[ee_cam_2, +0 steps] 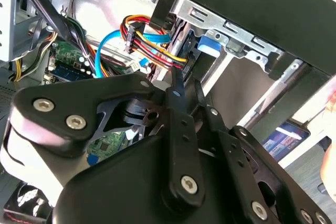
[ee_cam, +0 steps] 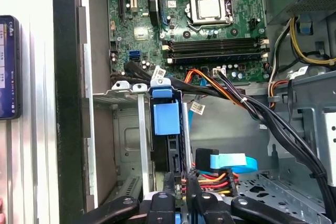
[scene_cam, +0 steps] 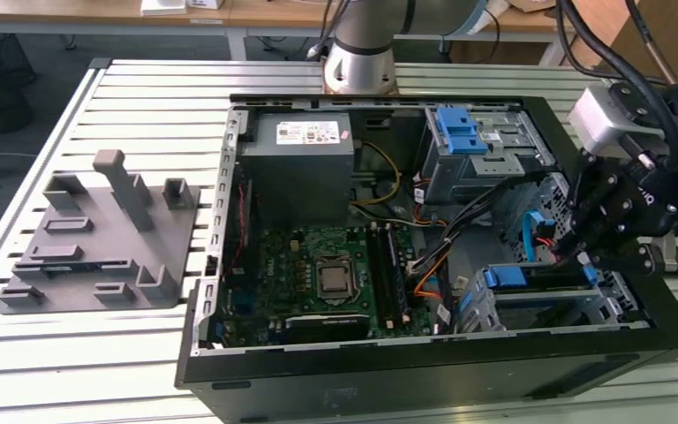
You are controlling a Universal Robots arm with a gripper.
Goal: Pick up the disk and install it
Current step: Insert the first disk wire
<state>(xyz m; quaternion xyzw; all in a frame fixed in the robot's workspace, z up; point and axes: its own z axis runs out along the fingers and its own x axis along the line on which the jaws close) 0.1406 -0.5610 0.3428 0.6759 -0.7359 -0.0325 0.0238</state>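
1. Gripper (scene_cam: 584,254) first, in the exterior view: it hangs low inside the open case (scene_cam: 433,375), at the corner on that view's right, just above the bay (scene_cam: 604,305). It is slightly open. The disk (scene_cam: 539,281) sits in that bay with its blue bracket along the upper edge, just beside the gripper. I cannot tell whether the two touch. The board (scene_cam: 321,269) lies in the middle of the case, with a grey box (scene_cam: 304,163) past it. A cage (scene_cam: 475,132) with a blue latch is at the far corner. A grey fixture (scene_cam: 92,238) stands on the worktop (scene_cam: 68,362), well apart on that view's left.
2. In the first wrist view the gripper (ee_cam: 179,184) is in line with the disk (ee_cam: 167,118). The disk stands on edge in the bay (ee_cam: 126,145), blue tab towards the board (ee_cam: 210,30). Red, yellow and black wires (ee_cam: 210,176) and a blue cable (ee_cam: 231,161) lie just beside the gripper.
3. In the second wrist view the gripper (ee_cam_2: 181,82) points at the wires (ee_cam_2: 152,40). The disk (ee_cam_2: 207,45) shows its blue tab just beyond them, and the board (ee_cam_2: 68,59) lies deeper in the case.
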